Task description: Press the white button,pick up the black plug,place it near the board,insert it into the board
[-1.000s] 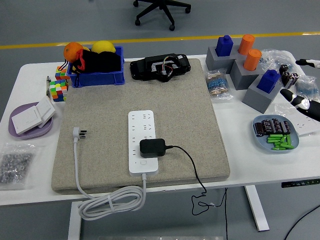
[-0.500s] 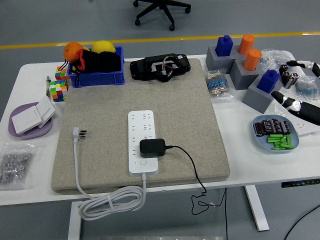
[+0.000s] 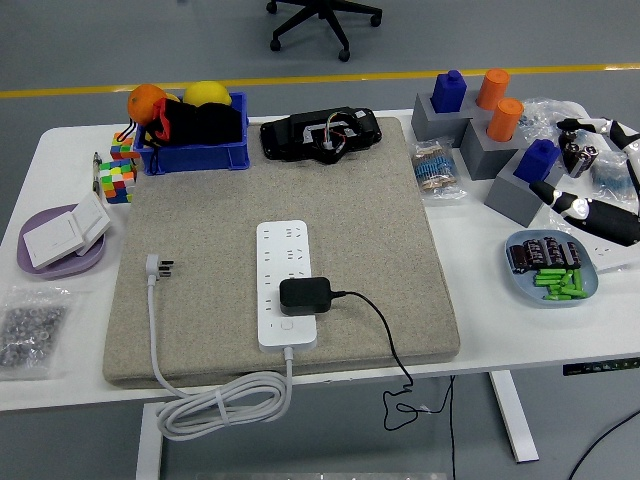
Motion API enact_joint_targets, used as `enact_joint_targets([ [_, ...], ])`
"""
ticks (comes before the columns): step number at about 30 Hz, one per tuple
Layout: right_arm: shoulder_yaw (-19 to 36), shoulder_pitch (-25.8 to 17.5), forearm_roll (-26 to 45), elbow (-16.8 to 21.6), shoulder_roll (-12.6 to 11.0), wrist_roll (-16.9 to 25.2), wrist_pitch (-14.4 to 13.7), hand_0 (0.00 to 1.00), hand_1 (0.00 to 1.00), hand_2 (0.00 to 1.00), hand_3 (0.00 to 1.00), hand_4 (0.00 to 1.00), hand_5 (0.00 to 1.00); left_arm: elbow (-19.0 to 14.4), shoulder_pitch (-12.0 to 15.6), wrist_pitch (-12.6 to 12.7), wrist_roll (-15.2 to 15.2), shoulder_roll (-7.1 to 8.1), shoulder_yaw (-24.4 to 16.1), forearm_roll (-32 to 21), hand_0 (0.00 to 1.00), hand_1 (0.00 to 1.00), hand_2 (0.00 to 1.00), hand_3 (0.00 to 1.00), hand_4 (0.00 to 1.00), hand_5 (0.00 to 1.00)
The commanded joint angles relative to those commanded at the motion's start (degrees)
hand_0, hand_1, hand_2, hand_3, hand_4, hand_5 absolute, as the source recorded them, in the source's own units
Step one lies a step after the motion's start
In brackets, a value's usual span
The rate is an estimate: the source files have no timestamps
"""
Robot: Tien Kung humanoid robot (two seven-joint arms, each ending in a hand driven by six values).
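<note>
Far left on the white tabletop there's a clear bag of small metal bits, and above it a purple plate carrying white switch panels. Moving in, colourful cubes sit against a blue bin with an orange and a yellow fruit behind its dark contents. The grey mat fills the middle, with a white wall plug lying on its left part and the cable coiled off its front edge. Centre of the mat: the white power board, and the black plug sits on the board's lower part, just above the white button, its black cord trailing right and over the tabletop's near edge. A black device lies at the mat's far edge. Further right, grey blocks hold blue and orange pegs, and a blue dish holds green batteries. At the right edge my right hand hovers by the blocks, well apart from the plug; my fingers look spread and empty, though they're partly cut off.
</note>
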Motion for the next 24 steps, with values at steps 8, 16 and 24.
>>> enact_joint_targets([
  [8,-0.1,0.3,-0.3,0.0,0.1,-0.1,-0.1,0.932,0.827,0.764,0.725,0.993,0.583,0.0,0.8,0.5,0.7,-0.17,-3.7,2.9,0.791,0.740,0.706,0.769,0.562,0.465],
  [16,-0.8,0.5,-0.6,0.0,0.3,-1.0,0.3,0.931,0.825,0.763,0.717,0.985,0.579,0.0,0.5,0.8,0.6,-0.07,-3.3,1.5,0.791,0.740,0.706,0.769,0.561,0.465],
  [24,-1.5,1.3,0.6,0.0,0.5,-3.0,1.6,0.930,0.826,0.765,0.743,0.988,0.579,0.0,0.2,0.7,0.5,-0.59,-2.1,0.3,0.789,0.739,0.706,0.769,0.561,0.464],
])
